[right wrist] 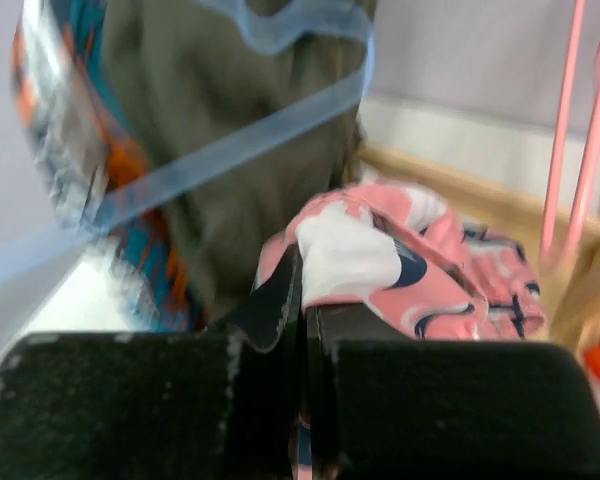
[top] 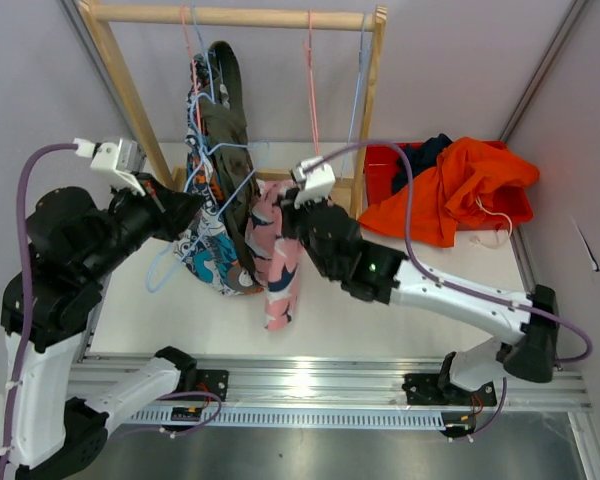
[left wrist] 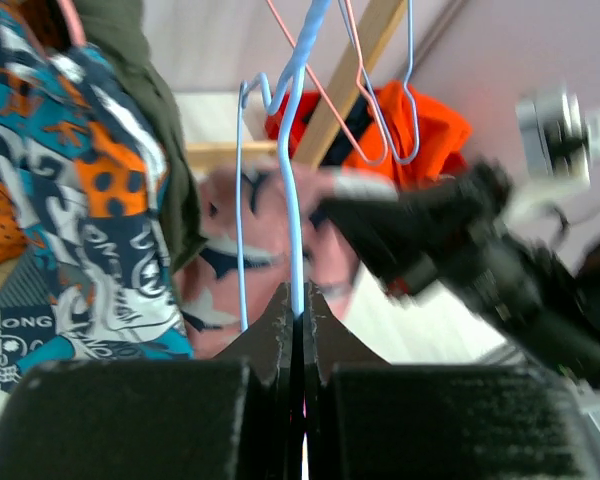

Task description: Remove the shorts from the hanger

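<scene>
Roughly midway: orange shorts [top: 460, 195], navy shorts [top: 428, 152] off, heaped in red bin at right; olive shorts [top: 230, 130], cartoon-print shorts [top: 212, 258] hang on rack [top: 230, 14]; left claw [left wrist: 300, 305] clamped on blue hanger [left wrist: 296, 170] wire; right claw [right wrist: 302, 290] clamped on pink shorts [top: 280, 270] beside that hanger, whether freed cannot tell

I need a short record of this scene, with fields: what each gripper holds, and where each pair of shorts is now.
left gripper: shut on the light blue hanger
right gripper: shut on the pink shorts, which hang down from it
hanging at the wooden rack: olive shorts, cartoon-print shorts
lying in the red bin: orange shorts, navy shorts, far right
pink shorts free of the hanger: cannot tell
</scene>
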Motion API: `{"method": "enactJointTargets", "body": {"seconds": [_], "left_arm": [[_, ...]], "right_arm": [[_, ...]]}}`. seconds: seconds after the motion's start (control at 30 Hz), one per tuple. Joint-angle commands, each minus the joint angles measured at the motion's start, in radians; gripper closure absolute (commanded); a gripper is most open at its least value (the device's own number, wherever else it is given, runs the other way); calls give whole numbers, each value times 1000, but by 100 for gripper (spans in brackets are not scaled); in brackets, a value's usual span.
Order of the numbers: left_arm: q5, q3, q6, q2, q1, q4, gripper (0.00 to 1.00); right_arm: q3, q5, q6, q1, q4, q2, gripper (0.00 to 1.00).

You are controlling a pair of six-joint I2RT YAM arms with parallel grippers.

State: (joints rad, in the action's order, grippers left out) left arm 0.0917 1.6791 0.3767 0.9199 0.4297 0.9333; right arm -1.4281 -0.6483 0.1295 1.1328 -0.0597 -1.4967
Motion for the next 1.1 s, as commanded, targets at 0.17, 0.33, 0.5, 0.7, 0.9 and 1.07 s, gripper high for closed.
{"method": "enactJointTargets", "body": {"seconds": [0.17,0.33,0.5,0.7,0.9,1.07], "left_arm": [[-86,-30,-6,16,1,-139,100],[-75,-103,24,17,1,-223,100],[-70,-130,21,27,1,-245,100],[-87,-125,-15,33,1,-244,100],[-87,-114,-38,77,1,-264,100],[-87,-108,-48,112,1,-297,100]], "right_arm": [[255,-353,-42,359,146,438,100],[190,-528,-210,406,185,621,100],[28,-441,-511,264,72,632,100],[-256,-191,-551,38,176,480,100],[-622,96,-515,-296,290,244,100],[-955,364,-391,-661,371,22,100]]}}
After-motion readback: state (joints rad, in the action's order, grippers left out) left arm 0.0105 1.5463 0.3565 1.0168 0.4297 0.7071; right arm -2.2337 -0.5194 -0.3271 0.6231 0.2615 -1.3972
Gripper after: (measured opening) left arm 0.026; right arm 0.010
